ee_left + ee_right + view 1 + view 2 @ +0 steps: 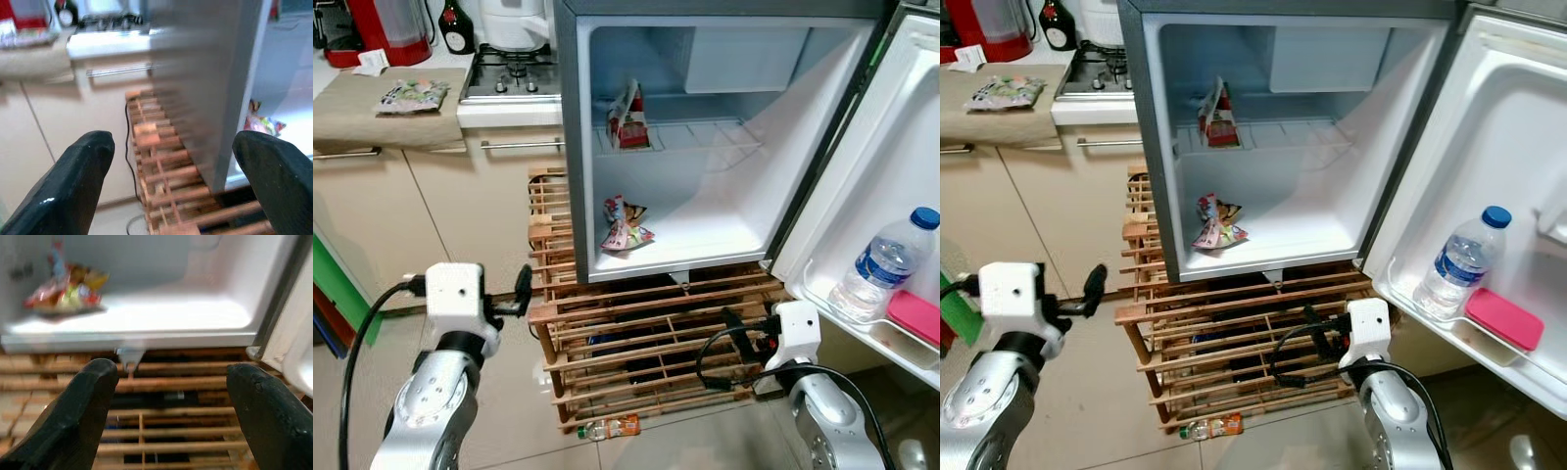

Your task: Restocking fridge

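Note:
The small fridge [724, 211] stands open on a wooden crate [656, 333]. A red carton [628, 119] rests on its wire shelf, and a colourful snack packet [625, 227] lies on its floor. The door shelf [862, 328] carries a water bottle [886, 264] and a pink box [913, 315]. My left gripper [522, 291] is open and empty, low at the crate's left side. My right gripper [736, 328] is open and empty too, in front of the crate just below the fridge's front edge. A small orange bottle [612, 427] lies on the floor by the crate.
A counter [372, 113] at the left holds another snack packet [411, 95] and a red appliance [386, 29]. A hob [514, 76] sits beside it, with drawers below. The open fridge door [901, 176] juts out at the right. Tiled floor spreads before the crate.

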`<state>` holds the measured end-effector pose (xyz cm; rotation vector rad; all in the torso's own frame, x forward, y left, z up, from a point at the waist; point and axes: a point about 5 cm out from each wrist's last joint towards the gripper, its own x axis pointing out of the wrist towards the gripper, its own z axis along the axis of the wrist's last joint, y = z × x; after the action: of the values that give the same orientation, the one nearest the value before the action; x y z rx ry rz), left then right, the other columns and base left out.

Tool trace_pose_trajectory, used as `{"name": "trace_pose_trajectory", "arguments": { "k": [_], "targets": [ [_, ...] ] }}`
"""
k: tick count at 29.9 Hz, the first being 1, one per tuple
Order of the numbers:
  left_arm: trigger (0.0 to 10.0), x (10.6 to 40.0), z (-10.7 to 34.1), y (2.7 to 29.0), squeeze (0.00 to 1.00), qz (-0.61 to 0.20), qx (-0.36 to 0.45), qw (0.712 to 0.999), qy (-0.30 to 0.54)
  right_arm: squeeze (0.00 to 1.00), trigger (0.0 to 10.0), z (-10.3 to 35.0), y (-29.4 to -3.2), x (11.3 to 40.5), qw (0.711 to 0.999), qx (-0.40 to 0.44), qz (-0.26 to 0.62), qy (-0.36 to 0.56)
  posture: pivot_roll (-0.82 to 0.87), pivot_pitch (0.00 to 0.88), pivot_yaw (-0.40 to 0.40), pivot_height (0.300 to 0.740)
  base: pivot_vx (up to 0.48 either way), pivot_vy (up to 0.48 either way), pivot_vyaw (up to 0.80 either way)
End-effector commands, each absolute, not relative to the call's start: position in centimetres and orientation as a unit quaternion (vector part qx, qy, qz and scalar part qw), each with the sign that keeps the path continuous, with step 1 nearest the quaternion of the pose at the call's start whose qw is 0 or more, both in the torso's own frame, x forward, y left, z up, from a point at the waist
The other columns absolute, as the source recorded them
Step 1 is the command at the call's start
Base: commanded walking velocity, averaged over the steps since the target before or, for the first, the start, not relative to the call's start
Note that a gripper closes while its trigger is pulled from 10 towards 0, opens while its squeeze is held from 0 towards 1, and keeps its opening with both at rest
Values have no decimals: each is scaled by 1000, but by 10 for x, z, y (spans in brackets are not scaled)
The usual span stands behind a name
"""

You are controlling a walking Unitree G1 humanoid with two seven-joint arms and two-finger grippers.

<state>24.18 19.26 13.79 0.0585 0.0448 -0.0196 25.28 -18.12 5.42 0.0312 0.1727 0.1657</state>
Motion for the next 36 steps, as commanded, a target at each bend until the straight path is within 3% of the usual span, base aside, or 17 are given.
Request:
{"name": "trace_pose_trajectory", "arguments": {
  "k": [1,12,23,36],
  "targets": [
    [10000,244,138,192,0,-12,30,999,20,0,10000,60,-181,257,994,23,73,78,-76,0,70,740,0,0,0],
    [10000,252,133,183,0,16,7,1000,12,0,10000,69,-183,270,995,12,77,68,-91,0,50,740,0,0,0],
    [10000,257,131,181,0,25,-1,1000,9,0,10000,71,-176,271,993,-14,98,61,-104,0,44,740,-294,0,0],
    [10000,260,131,179,0,24,-1,1000,7,0,10000,72,-176,271,993,-20,103,61,-109,0,41,740,-258,-262,0]
  ]
}}
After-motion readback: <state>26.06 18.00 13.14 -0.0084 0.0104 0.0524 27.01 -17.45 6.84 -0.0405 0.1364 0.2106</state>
